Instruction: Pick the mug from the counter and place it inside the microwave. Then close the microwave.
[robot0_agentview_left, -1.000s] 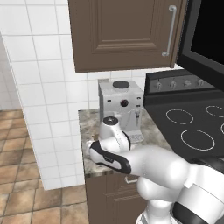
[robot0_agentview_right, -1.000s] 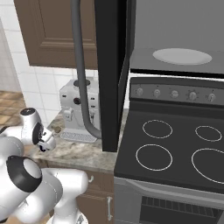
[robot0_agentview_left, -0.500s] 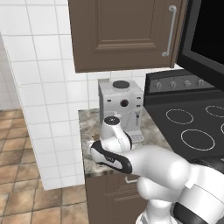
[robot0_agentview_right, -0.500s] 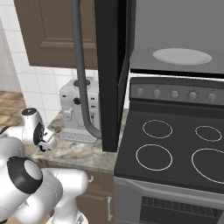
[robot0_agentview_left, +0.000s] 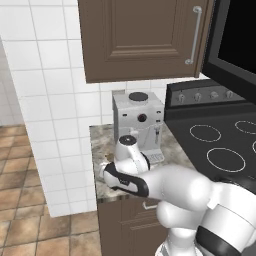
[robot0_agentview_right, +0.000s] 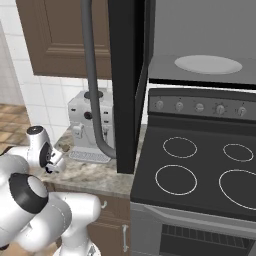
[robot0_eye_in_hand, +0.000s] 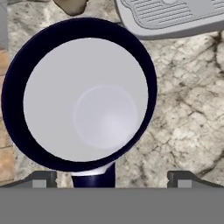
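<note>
The gripper (robot0_eye_in_hand: 112, 177) is held spread wide directly above the mug (robot0_eye_in_hand: 81, 94), its two dark fingertips (robot0_eye_in_hand: 41, 178) seen at the lower edge of the hand view and nothing gripped between them. The mug is viewed from straight overhead: a navy rim, a pale interior and a dark handle pointing toward the fingertips. It stands upright on the granite counter (robot0_eye_in_hand: 188, 127), near the counter's outer edge and just in front of the coffee machine (robot0_agentview_left: 137, 120), whose drip tray (robot0_eye_in_hand: 175, 17) is seen close by. The pick is judged to be in hand; a straight descent and closure on the mug wall are called for next. The microwave (robot0_agentview_right: 200, 50) is shown with its door (robot0_agentview_right: 127, 85) swung open and the turntable (robot0_agentview_right: 207, 64) bare.
</note>
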